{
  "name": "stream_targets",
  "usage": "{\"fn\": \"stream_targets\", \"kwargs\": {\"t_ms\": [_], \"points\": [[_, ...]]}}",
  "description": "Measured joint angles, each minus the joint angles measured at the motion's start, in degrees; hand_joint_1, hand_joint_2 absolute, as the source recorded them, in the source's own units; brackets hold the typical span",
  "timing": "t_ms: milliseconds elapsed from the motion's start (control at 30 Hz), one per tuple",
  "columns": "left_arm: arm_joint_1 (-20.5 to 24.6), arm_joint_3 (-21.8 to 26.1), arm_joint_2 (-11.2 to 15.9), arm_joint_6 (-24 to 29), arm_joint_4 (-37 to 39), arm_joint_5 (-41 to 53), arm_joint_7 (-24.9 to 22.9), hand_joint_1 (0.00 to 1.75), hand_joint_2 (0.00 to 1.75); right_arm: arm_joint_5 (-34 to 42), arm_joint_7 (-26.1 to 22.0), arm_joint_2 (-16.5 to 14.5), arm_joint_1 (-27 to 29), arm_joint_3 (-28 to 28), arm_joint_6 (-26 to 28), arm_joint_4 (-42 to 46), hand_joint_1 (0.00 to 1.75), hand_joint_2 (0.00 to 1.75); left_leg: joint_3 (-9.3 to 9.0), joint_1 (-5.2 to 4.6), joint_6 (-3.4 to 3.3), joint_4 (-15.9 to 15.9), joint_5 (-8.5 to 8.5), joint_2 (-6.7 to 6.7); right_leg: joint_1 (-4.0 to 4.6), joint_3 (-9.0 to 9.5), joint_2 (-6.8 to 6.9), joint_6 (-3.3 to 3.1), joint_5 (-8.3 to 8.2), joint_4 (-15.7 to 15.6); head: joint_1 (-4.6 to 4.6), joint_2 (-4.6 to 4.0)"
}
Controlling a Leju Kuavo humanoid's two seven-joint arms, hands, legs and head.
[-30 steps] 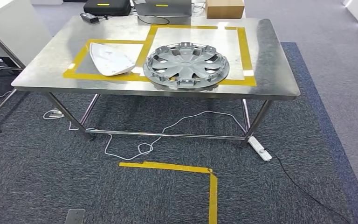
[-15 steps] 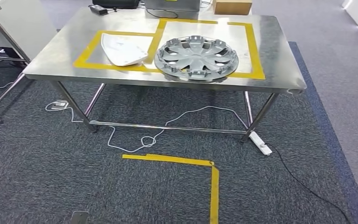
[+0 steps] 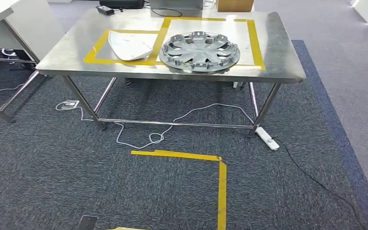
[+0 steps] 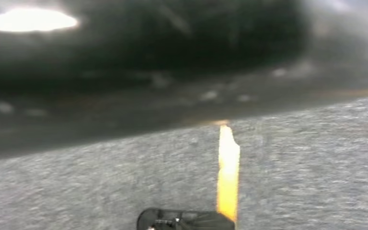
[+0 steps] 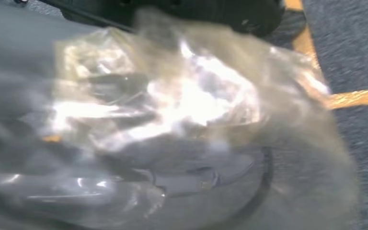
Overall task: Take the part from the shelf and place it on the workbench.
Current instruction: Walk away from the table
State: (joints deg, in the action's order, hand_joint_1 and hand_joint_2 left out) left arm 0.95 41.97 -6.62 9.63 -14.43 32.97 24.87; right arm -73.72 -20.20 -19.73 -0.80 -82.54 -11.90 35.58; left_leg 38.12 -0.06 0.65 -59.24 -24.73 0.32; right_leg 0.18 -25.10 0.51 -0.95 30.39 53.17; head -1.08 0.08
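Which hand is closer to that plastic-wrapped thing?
Right, likely: the plastic-wrapped part sits close before its wrist camera. The left wrist camera faces carpet and yellow tape.

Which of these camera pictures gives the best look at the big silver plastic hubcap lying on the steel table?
The head view: the silver plastic hubcap lies whole and sharp on the steel table, inside the yellow tape outline. The left wrist view looks at blurred carpet and the right wrist view at blurred clear plastic; neither includes the hubcap.
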Motion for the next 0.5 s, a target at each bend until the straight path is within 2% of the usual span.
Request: {"fn": "stream_targets", "kwargs": {"t_ms": [67,100,133,167,200,233,267,300,333,367,433,467,500], "points": [[0.0,0.0,0.0,0.1,0.1,-0.1,0.0,0.00,0.00,-0.3,-0.2,0.1,0.0,-0.1,0.0,-0.3,0.00,0.00,1.01,0.34,0.72,-6.6,-6.64,-0.09,0.01,-1.83,0.20,-0.39,-1.44,0.2,-0.39,0.00],[0.0,0.0,0.0,0.1,0.2,-0.1,0.0,0.00,0.00,-0.4,-0.2,0.1,0.0,-0.2,0.1,-0.4,0.00,0.00,1.20,0.50,1.03,-10.2,-8.56,-0.09,0.04,-2.74,0.30,-0.36,-2.11,0.4,-0.43,0.01],[0.1,0.1,0.0,0.1,0.2,-0.1,0.0,0.00,0.00,-0.6,-0.2,0.2,-0.1,-0.2,0.1,-0.6,0.00,0.00,0.90,0.65,1.28,-12.7,-8.93,-0.09,0.05,-3.68,0.41,-0.30,-2.73,0.8,-0.40,0.01],[0.1,0.1,0.0,0.1,0.2,-0.1,0.0,0.00,0.00,-0.7,-0.3,0.3,-0.1,-0.3,0.1,-0.7,0.00,0.00,-0.05,0.80,1.47,-13.6,-7.96,-0.09,0.02,-4.71,0.48,-0.16,-3.29,1.2,-0.44,0.01],[0.1,0.1,0.0,0.1,0.2,-0.1,0.0,0.00,0.00,-0.8,-0.3,0.3,-0.2,-0.3,0.2,-0.9,0.00,0.00,-1.82,0.94,1.58,-12.6,-6.28,-0.09,-0.05,-5.81,0.51,0.05,-3.81,1.8,-0.44,0.01],[0.2,0.1,0.0,0.1,0.2,-0.1,0.0,0.00,0.00,-0.8,-0.3,0.4,-0.2,-0.3,0.3,-1.1,0.00,0.00,-4.49,1.08,1.64,-9.8,-4.90,-0.10,-0.11,-6.90,0.52,0.32,-4.26,2.5,-0.48,0.01],[0.3,0.1,0.0,0.1,0.2,-0.1,0.0,0.00,0.00,-0.9,-0.3,0.4,-0.3,-0.3,0.4,-1.3,0.00,0.00,-7.64,1.11,1.58,-5.8,-4.67,-0.13,-0.10,-7.95,0.51,0.63,-4.63,3.3,-0.53,0.01],[0.4,0.1,0.1,0.1,0.2,-0.1,0.0,0.00,0.00,-0.9,-0.3,0.5,-0.3,-0.3,0.5,-1.4,0.00,0.00,-10.36,1.08,1.26,-1.9,-5.23,-0.17,-0.07,-8.75,0.52,0.99,-4.99,3.9,-0.55,0.01],[0.5,0.1,0.1,0.2,0.2,-0.1,0.0,0.00,0.00,-0.9,-0.4,0.6,-0.3,-0.3,0.6,-1.5,0.00,0.00,-12.13,0.97,0.84,1.0,-6.12,-0.20,-0.03,-9.27,0.54,1.35,-5.39,4.3,-0.58,0.01],[0.5,0.1,0.1,0.2,0.3,-0.1,0.0,0.00,0.00,-1.0,-0.4,0.6,-0.4,-0.3,0.6,-1.7,0.00,0.00,-12.83,0.78,0.30,2.5,-6.81,-0.22,-0.04,-9.59,0.56,1.69,-5.86,4.4,-0.59,0.02],[0.5,0.1,0.0,0.2,0.4,-0.1,0.1,0.00,0.00,-1.1,-0.4,0.8,-0.3,-0.3,0.6,-1.9,0.00,0.00,-11.96,0.64,-0.91,2.9,-6.11,0.00,-0.23,-10.04,0.49,2.40,-6.48,4.5,-0.59,0.01],[0.4,0.2,0.0,0.3,0.4,0.0,0.1,0.00,0.00,-1.1,-0.4,0.9,-0.2,-0.3,0.6,-2.0,0.00,0.00,-11.31,0.64,-1.52,2.9,-5.45,0.15,-0.35,-10.47,0.35,2.70,-5.44,5.1,-0.53,0.01],[0.4,0.2,0.1,0.4,0.4,0.0,0.1,0.00,0.00,-1.2,-0.4,0.9,-0.1,-0.4,0.6,-2.1,0.00,0.00,-10.46,0.70,-2.04,3.0,-4.68,0.30,-0.43,-11.21,0.15,2.96,-3.22,6.7,-0.43,0.01]]}}
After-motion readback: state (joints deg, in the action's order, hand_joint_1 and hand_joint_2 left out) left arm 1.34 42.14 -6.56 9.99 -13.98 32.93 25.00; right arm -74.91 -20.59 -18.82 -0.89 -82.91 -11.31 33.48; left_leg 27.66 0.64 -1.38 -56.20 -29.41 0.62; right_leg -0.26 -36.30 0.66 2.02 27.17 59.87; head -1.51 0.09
